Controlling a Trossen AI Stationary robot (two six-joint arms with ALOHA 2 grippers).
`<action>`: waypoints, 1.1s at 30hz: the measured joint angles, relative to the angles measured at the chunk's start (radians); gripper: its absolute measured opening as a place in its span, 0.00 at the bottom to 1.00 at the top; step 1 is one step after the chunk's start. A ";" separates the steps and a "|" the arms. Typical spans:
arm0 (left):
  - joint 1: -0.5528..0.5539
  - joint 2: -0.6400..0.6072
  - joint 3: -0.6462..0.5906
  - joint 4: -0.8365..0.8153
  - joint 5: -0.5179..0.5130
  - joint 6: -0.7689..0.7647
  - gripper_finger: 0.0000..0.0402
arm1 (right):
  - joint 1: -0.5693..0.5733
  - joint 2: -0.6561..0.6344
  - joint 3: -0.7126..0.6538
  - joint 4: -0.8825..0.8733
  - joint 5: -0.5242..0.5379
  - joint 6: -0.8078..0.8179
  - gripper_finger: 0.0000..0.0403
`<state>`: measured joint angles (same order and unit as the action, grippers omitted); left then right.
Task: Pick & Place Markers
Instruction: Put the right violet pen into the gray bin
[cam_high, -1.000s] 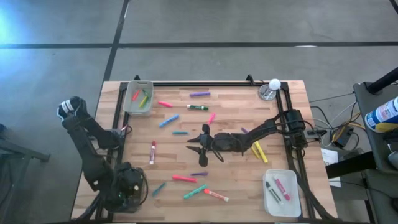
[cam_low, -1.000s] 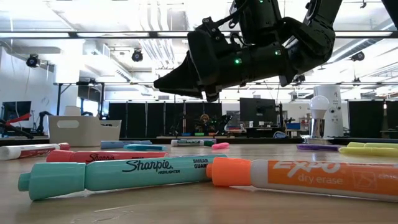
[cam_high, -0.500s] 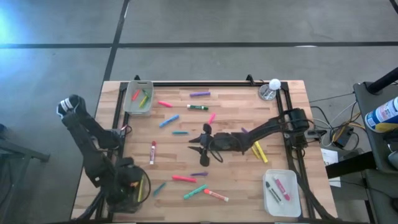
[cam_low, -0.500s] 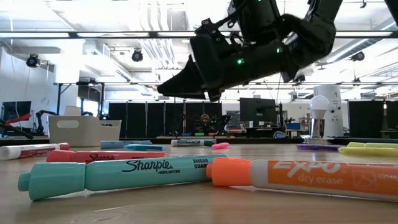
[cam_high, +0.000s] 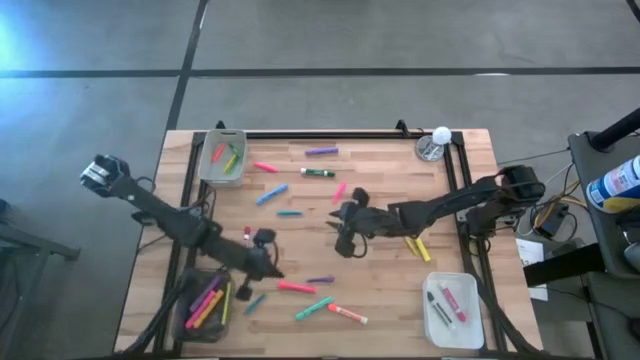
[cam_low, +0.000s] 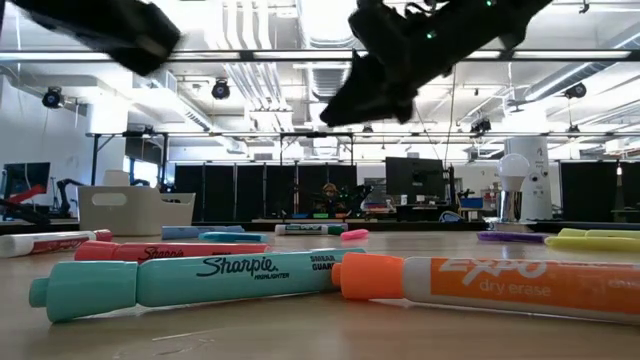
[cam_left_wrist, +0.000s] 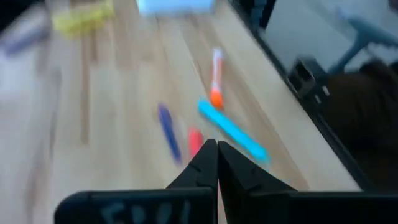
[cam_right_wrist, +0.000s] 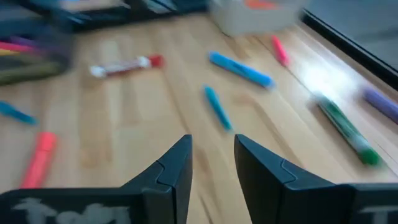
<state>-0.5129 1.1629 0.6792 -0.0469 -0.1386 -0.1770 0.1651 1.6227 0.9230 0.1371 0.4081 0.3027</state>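
Left arm closing in on the loose markers at lower centre

The left gripper (cam_high: 268, 268), pinched together and carrying nothing, is hovering just left of the red marker (cam_high: 296, 288), which is lying left-to-right; the right gripper (cam_high: 345, 232), half-parted and empty, is sitting farther up, mid-frame.

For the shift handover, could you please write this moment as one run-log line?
left gripper: shut, empty, over table | right gripper: open, empty, mid-table | markers: many loose | bin: holds several
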 joint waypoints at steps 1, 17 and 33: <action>0.035 0.004 -0.039 0.096 0.027 0.045 0.02 | 0.000 -0.016 0.000 -0.053 0.022 0.033 0.29; 0.354 0.011 -0.570 1.129 0.134 0.123 0.01 | 0.000 -0.208 0.000 -0.966 0.024 0.536 0.52; 0.354 0.015 -0.583 1.132 0.131 0.134 0.01 | -0.261 -0.201 -0.195 -0.960 -0.175 0.455 0.53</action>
<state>-0.1589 1.1778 0.0963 1.0850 -0.0078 -0.0425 -0.0961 1.4221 0.7284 -0.8232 0.2327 0.7582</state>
